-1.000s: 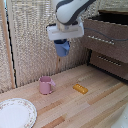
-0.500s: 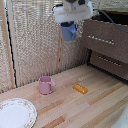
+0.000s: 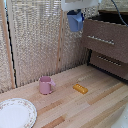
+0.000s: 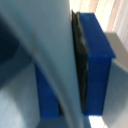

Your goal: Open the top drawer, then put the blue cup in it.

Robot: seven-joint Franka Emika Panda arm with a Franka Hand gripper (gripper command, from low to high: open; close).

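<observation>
My gripper hangs high in the exterior view, pointing downward from the white wrist housing above it. The arm itself is cut off by the frame edge, so its pose cannot be judged. My jaws are closed on the blue cup, which hangs directly beneath them, clear of every surface. In the wrist view, the cup's wall fills the foreground, blurred, with one finger pressed against it. The opposite finger shows at the lower left.
</observation>
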